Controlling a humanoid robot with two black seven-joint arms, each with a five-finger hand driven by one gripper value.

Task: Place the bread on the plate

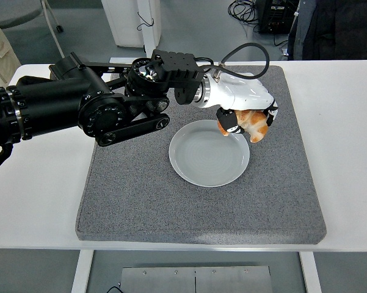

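Note:
A golden-brown croissant (254, 122) is held in my left hand (244, 122), whose white shell and black fingers curl around it. The hand hovers just above the far right rim of the pale grey-blue plate (201, 160), which lies near the middle of the grey mat (140, 195). My black left arm (79, 113) reaches in from the left edge across the mat's far left part. Only the top of the croissant is hidden under the hand. My right arm is out of view.
The grey mat covers the middle of the white table (36, 183). A person in dark clothes (336, 27) stands at the top right behind the table. A chair and cables show at the back.

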